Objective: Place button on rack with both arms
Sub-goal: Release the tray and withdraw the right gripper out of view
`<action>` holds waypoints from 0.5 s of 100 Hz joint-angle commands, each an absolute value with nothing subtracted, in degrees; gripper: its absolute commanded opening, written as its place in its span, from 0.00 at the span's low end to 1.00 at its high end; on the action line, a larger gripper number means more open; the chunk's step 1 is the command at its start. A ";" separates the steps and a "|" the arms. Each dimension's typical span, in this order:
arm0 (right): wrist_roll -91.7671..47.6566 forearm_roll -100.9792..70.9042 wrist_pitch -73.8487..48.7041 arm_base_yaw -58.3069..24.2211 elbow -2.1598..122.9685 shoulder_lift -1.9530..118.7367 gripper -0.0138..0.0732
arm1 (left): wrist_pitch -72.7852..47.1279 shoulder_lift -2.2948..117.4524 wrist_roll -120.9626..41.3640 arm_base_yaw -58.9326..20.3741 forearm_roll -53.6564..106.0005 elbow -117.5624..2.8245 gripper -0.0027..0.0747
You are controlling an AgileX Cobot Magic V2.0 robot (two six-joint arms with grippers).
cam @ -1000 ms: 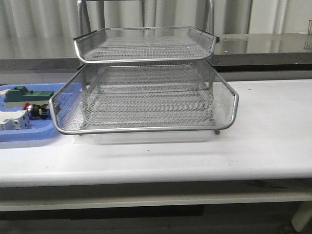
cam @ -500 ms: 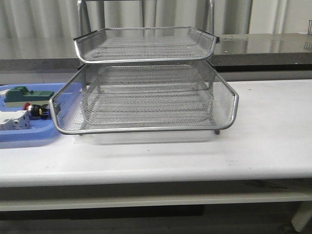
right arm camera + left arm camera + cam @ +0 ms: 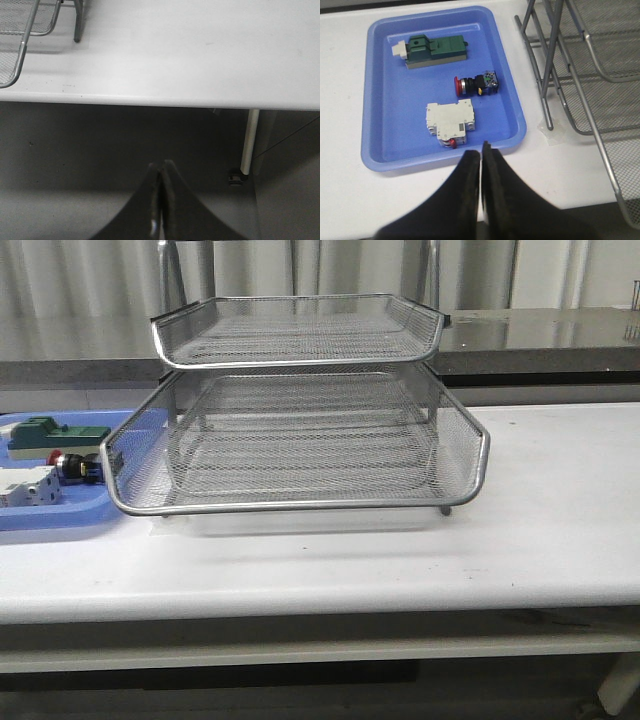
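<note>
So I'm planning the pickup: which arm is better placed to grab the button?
Left. Its end effector hangs shut beside the blue tray holding the button. The right end effector sits off the table edge.

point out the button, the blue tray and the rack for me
button (image 3: 476,84), left wrist view, on its black body beside the red cap
blue tray (image 3: 384,95), left wrist view, on its bare floor
rack (image 3: 300,506), front view, on the middle tier's front rim

Open space above button (image 3: 476,84), between green block (image 3: 436,49) and white breaker (image 3: 450,122).
</note>
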State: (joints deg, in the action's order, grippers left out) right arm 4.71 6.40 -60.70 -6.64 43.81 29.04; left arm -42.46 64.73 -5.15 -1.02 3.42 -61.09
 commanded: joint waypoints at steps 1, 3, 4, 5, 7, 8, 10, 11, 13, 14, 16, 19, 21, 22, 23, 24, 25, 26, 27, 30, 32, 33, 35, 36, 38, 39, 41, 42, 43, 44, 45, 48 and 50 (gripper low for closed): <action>4.61 7.40 -57.56 -6.76 45.77 29.27 0.08 | -41.13 68.63 -5.44 -1.36 3.48 -67.49 0.04; 4.61 7.40 -57.56 -6.76 45.77 29.27 0.08 | -41.81 69.91 -5.44 -1.36 3.48 -68.26 0.04; 4.61 7.40 -57.56 -6.76 45.77 29.27 0.08 | -42.04 70.73 -5.44 -1.36 3.48 -69.04 0.04; 4.61 7.40 -57.56 -6.76 45.77 29.27 0.08 | -42.57 71.14 -5.44 -1.36 3.48 -69.44 0.04; 4.61 7.40 -57.56 -6.76 45.77 29.27 0.08 | -43.36 72.32 -5.44 -1.36 3.48 -70.65 0.04; 4.61 7.40 -57.56 -6.76 45.77 29.27 0.08 | -43.67 72.71 -5.44 -1.36 3.48 -71.43 0.04; 4.61 7.40 -57.56 -6.76 45.77 29.27 0.08 | -44.58 73.84 -5.44 -1.36 3.48 -72.22 0.04; 4.61 7.40 -57.56 -6.76 45.77 29.27 0.08 | -44.85 74.56 -5.44 -1.36 3.48 -72.97 0.04; 4.61 7.40 -57.56 -6.76 45.77 29.27 0.08 | -45.66 75.26 -5.44 -1.36 3.48 -74.03 0.05; 4.61 7.40 -57.56 -6.76 45.77 29.27 0.08 | -46.13 75.90 -5.44 -1.36 3.48 -74.38 0.05; 4.61 7.40 -57.56 -6.76 45.77 29.27 0.08 | -46.57 76.78 -5.44 -1.36 3.48 -75.38 0.06; 4.61 7.40 -57.56 -6.76 45.77 29.27 0.08 | -47.43 77.89 -5.89 -1.36 3.48 -76.63 0.08; 4.61 7.40 -57.56 -6.76 45.77 29.27 0.08 | -47.77 78.62 -6.32 -1.36 3.61 -77.42 0.10; 4.61 7.40 -57.56 -6.76 45.77 29.27 0.08 | -47.78 78.83 -6.48 -1.36 3.62 -77.91 0.12; 4.61 7.40 -57.56 -6.76 45.77 29.27 0.08 | -47.96 79.24 -6.85 -1.36 3.62 -78.13 0.14; 4.61 7.40 -57.56 -6.76 45.77 29.27 0.08 | -48.08 79.58 -7.12 -1.36 3.73 -78.56 0.16; 4.61 7.40 -57.56 -6.76 45.77 29.27 0.08 | -48.08 79.58 -7.12 -1.36 3.73 -78.76 0.17; 4.61 7.40 -57.56 -6.76 45.77 29.27 0.08 | -48.26 80.08 -7.48 -1.36 3.86 -79.13 0.20; 4.61 7.40 -57.56 -6.76 45.77 29.27 0.08 | -48.40 80.08 -7.48 -1.36 3.86 -79.29 0.22; 4.61 7.40 -57.56 -6.76 45.77 29.27 0.08 | -48.55 80.67 -8.32 -1.36 3.86 -79.93 0.29; 4.61 7.40 -57.56 -6.76 45.77 29.27 0.08 | -48.81 80.79 -8.43 -1.36 3.86 -80.31 0.35; 4.61 7.40 -57.56 -6.76 45.77 29.27 0.08 | -48.78 80.95 -8.43 -1.36 3.86 -80.43 0.37; 4.61 7.40 -57.56 -6.76 45.77 29.27 0.08 | -48.93 81.09 -8.43 -1.36 3.75 -80.67 0.44; 4.61 7.40 -57.56 -6.76 45.77 29.27 0.08 | -49.06 81.24 -8.53 -1.36 3.74 -80.90 0.49; 4.61 7.40 -57.56 -6.76 45.77 29.27 0.08 | -49.06 81.35 -8.69 -1.36 3.74 -80.96 0.54; 4.61 7.40 -57.56 -6.76 45.77 29.27 0.08 | -49.06 81.35 -8.70 -1.36 3.74 -80.96 0.59; 4.61 7.40 -57.56 -6.76 45.77 29.27 0.08 | -49.06 81.35 -9.17 -1.36 3.65 -81.00 0.67; 4.61 7.40 -57.56 -6.76 45.77 29.27 0.08 | -48.86 81.35 -9.54 -1.36 3.65 -81.00 0.69; 4.61 7.40 -57.56 -6.76 45.77 29.27 0.08 | -48.92 81.35 -9.69 -1.36 3.65 -81.00 0.73; 4.61 7.40 -57.56 -6.76 45.77 29.27 0.08 | -48.77 81.35 -9.90 -1.36 3.65 -81.00 0.76; 4.61 7.40 -57.56 -6.76 45.77 29.27 0.08 | -48.77 81.35 -9.82 -1.36 3.65 -81.00 0.78; 4.61 7.40 -57.56 -6.76 45.77 29.27 0.08 | -48.48 81.35 -9.82 -1.36 3.65 -81.00 0.87; 4.61 7.40 -57.56 -6.76 45.77 29.27 0.08 | -48.31 81.35 -9.82 -1.36 3.65 -81.00 0.90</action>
State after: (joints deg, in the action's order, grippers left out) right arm 4.71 6.40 -60.70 -6.64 43.81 29.04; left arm -51.16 82.96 -9.17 -1.02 3.30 -78.69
